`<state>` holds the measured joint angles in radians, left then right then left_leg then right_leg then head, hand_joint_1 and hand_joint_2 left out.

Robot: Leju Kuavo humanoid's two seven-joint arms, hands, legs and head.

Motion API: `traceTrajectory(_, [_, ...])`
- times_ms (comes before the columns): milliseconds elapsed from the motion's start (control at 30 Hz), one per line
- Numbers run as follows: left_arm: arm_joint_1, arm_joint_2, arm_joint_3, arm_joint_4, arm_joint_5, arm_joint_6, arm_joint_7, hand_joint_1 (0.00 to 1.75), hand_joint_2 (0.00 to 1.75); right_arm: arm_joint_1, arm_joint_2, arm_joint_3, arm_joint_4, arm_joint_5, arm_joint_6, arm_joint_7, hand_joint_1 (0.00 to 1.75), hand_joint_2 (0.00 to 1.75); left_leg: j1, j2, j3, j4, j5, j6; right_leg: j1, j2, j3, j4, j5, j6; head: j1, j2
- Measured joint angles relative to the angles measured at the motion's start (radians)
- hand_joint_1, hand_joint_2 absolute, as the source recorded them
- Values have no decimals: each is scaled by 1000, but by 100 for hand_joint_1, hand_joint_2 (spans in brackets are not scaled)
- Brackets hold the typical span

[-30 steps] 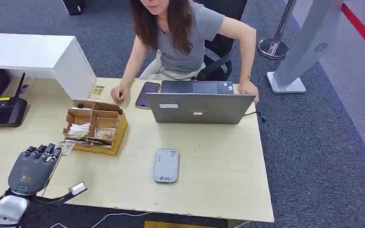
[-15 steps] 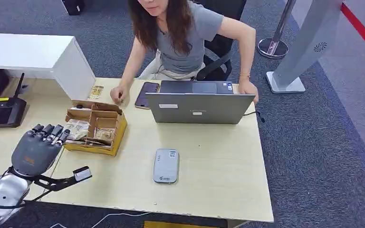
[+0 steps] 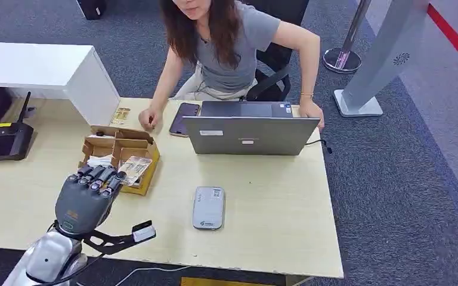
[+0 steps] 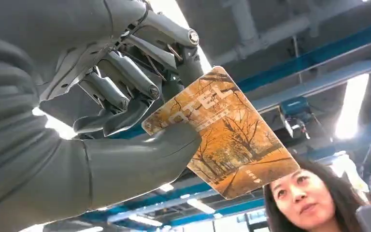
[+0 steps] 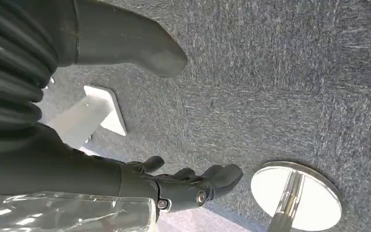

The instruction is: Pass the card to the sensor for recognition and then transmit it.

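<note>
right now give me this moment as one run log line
left hand: holds card, above table beside cardboard box | sensor: bare, to the right | right hand: hangs over carpet, holds nothing | phase: card not yet at sensor

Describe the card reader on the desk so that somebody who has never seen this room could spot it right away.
Start at the light wooden desk where a person sits behind a grey laptop. On the bare desktop in front of the laptop's closed-off back lies the card reader, flat and alone. It is a small grey rounded slab with a label, unlike the cardboard box to its left.
</note>
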<state>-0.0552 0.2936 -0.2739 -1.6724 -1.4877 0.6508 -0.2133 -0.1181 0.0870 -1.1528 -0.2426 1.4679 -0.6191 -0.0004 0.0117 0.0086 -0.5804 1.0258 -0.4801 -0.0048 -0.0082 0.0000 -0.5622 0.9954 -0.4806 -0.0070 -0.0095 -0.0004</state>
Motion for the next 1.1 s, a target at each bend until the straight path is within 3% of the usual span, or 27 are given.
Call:
traceTrajectory(133, [0, -77, 22, 18, -2, 0, -41, 175, 175, -2, 0, 3, 0, 1, 0, 0, 0, 175, 0, 0, 0, 0, 0, 0, 0, 0, 0, 0, 0, 0, 0, 0])
traceTrajectory(300, [0, -127, 35, 34, 1, 0, -60, 175, 175, -2, 0, 5, 1, 0, 0, 0, 0, 175, 0, 0, 0, 0, 0, 0, 0, 0, 0, 0, 0, 0, 0, 0])
traceTrajectory(533, [0, -155, 48, 48, 3, 0, -64, 175, 175, -2, 0, 6, 1, -3, 0, 0, 0, 175, 0, 0, 0, 0, 0, 0, 1, 0, 0, 0, 0, 0, 0, 0])
traceTrajectory(767, [8, -186, 74, 79, 19, 0, -106, 175, 175, -1, 0, 8, 1, 0, -4, 5, 0, 175, 0, 0, 0, 0, 0, 0, 1, 0, 0, 0, 0, 0, 0, 0])
traceTrajectory(867, [17, -213, 102, 103, 16, 0, -167, 175, 175, -1, -2, 8, 1, 10, -5, 10, 0, 175, 0, 0, 0, 0, 0, 0, 1, 0, 0, 0, 0, 0, 0, 0])
traceTrajectory(1100, [18, -242, 134, 162, 12, 0, -165, 175, 175, -1, -6, 18, 1, 13, -4, 19, 0, 175, 0, -1, 0, 0, 0, 0, 1, 0, 0, 0, 0, 0, 0, 0])
